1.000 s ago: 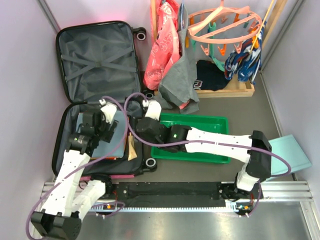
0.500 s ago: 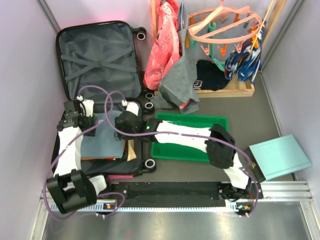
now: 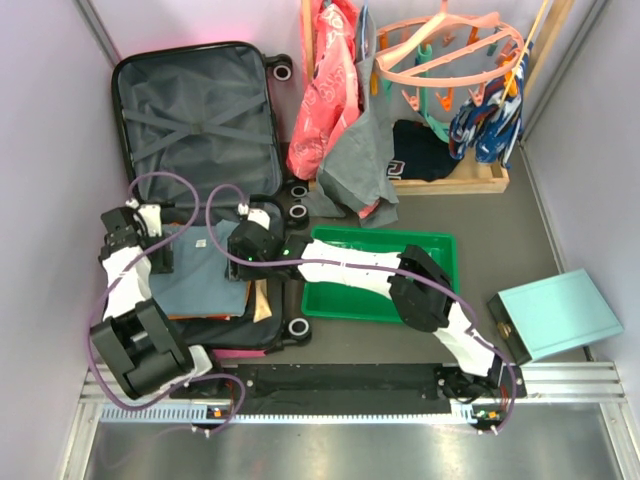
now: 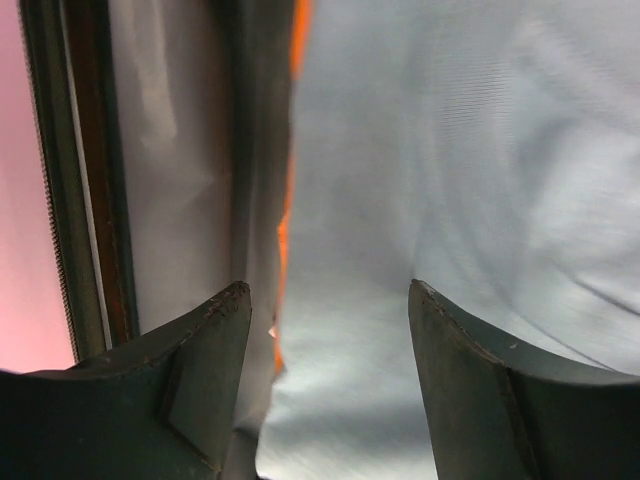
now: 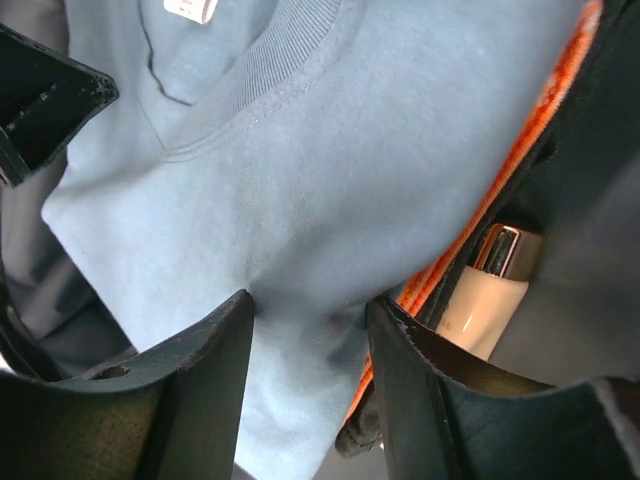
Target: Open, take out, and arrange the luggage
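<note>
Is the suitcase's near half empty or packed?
Packed. A folded blue shirt lies in the open suitcase, orange fabric beneath it, a white bottle alongside.

The luggage [image 3: 195, 110] lies opened flat along the left of the top view, one half in the upper left and the other directly below it. A folded T-shirt [image 3: 200, 272] lies in the lower half, on top of other folded items. The left gripper [image 3: 162, 250] is at the shirt's left edge and the right gripper [image 3: 236, 262] at its right edge. A bottle [image 5: 490, 285] is tucked just right of the shirt. A tray [image 3: 345, 300] sits just right of the luggage at centre frame. A flat box [image 3: 555, 315] lies at lower right. Hanging garments [image 3: 335, 100] and a peg hanger [image 3: 450, 50] fill the top centre and upper right.
</note>
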`<state>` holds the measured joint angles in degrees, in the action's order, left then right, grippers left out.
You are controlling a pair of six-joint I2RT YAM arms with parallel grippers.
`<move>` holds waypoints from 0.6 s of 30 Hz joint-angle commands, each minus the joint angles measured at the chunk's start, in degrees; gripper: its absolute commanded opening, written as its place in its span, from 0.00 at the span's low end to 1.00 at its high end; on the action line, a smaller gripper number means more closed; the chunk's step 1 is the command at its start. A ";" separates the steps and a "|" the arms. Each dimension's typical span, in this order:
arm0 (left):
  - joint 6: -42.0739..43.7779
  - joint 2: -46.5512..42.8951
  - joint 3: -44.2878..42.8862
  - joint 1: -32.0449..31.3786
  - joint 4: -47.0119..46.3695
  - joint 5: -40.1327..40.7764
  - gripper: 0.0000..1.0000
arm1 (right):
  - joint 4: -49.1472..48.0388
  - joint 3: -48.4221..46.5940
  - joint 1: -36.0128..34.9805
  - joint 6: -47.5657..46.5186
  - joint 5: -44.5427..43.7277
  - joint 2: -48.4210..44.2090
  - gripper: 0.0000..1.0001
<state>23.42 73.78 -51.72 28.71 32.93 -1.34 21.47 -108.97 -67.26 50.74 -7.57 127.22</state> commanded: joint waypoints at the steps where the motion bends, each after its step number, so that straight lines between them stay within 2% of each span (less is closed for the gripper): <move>1: 1.28 2.68 0.13 3.81 -3.83 -2.61 0.69 | -1.26 -3.70 0.29 0.41 2.74 1.89 0.48; 5: 2.15 4.53 0.75 4.34 -4.89 -2.87 0.69 | -2.31 -4.15 0.47 0.06 3.09 1.81 0.48; 8: 2.33 6.63 1.27 4.42 -5.24 -3.75 0.69 | -3.45 -4.24 0.38 -0.82 2.83 1.46 0.29; 11: 2.77 8.66 1.28 4.34 -3.49 -6.64 0.68 | -3.72 -4.67 0.47 -1.52 2.83 1.28 0.19; 12: 3.21 9.71 1.10 4.34 -2.27 -7.26 0.67 | -3.63 -4.76 0.38 -1.78 2.91 1.36 0.13; 13: 3.12 10.24 0.75 4.42 -1.56 -8.84 0.55 | -3.63 -5.02 0.47 -2.05 2.92 1.37 0.09; 14: 3.30 10.85 0.49 4.60 -0.94 -9.72 0.48 | -3.55 -5.03 0.47 -2.48 2.92 1.28 0.03; 16: 3.65 11.74 -0.65 5.04 1.61 -11.65 0.36 | -3.55 -5.03 0.47 -3.01 2.65 0.93 0.00; 17: 4.00 11.83 -1.18 5.13 2.40 -12.97 0.25 | -3.54 -5.03 0.47 -3.19 2.56 0.84 0.00; 18: 4.09 11.74 -1.36 5.22 2.75 -13.50 0.21 | -3.63 -5.11 0.47 -3.45 2.39 0.58 0.00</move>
<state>26.09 83.70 -51.94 32.75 31.62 -9.45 19.92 -110.74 -66.96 49.01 -5.13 128.44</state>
